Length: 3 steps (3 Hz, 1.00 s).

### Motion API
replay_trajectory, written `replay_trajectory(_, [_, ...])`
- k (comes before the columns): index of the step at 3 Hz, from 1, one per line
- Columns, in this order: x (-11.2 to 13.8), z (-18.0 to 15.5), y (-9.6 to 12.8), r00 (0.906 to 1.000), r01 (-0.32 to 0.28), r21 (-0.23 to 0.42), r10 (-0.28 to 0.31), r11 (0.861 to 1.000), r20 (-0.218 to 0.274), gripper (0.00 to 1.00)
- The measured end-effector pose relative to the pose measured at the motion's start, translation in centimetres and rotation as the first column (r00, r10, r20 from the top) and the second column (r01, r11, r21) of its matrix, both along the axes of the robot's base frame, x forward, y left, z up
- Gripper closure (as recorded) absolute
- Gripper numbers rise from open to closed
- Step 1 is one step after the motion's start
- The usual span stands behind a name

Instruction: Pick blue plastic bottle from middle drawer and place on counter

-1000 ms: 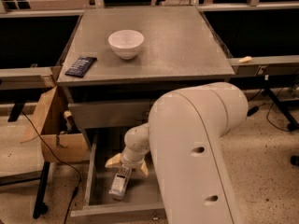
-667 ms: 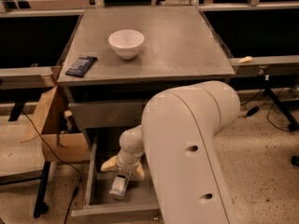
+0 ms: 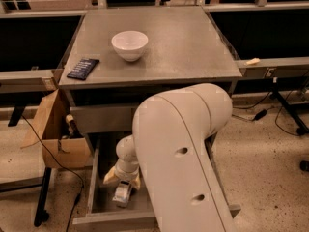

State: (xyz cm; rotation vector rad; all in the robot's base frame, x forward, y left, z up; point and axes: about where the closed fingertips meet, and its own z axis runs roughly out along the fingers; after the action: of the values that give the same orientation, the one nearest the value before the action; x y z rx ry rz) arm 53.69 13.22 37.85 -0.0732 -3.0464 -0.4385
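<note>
The middle drawer (image 3: 94,178) is pulled open below the counter (image 3: 183,42). The blue plastic bottle (image 3: 122,195) lies inside it near the front, pale with a dark label band. My gripper (image 3: 123,180) reaches down into the drawer on the big white arm (image 3: 178,149). It is open, with its yellowish fingertips (image 3: 110,177) spread either side of the bottle's far end. The arm hides the right part of the drawer.
A white bowl (image 3: 129,44) and a flat dark packet (image 3: 83,68) sit on the counter's left side. A closed grey drawer (image 3: 99,117) is above the open one. A cardboard box (image 3: 53,129) stands left of the cabinet. Cables lie on the floor at the right.
The arm has swung left and the gripper has come down closer over the bottle. The bottle has stayed in place.
</note>
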Motion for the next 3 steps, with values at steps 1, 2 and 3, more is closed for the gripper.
replay_trajectory(1, [-0.24, -0.71, 0.45, 0.9998, -0.006, -0.003, 0.006, 1.000, -0.017, 0.42])
replay_trajectory(2, [-0.26, -1.08, 0.47, 0.9996, 0.000, -0.006, 0.000, 1.000, -0.027, 0.65])
replay_trajectory(3, [-0.22, -1.51, 0.35, 0.9991, 0.013, -0.020, -0.014, 1.000, -0.040, 0.87])
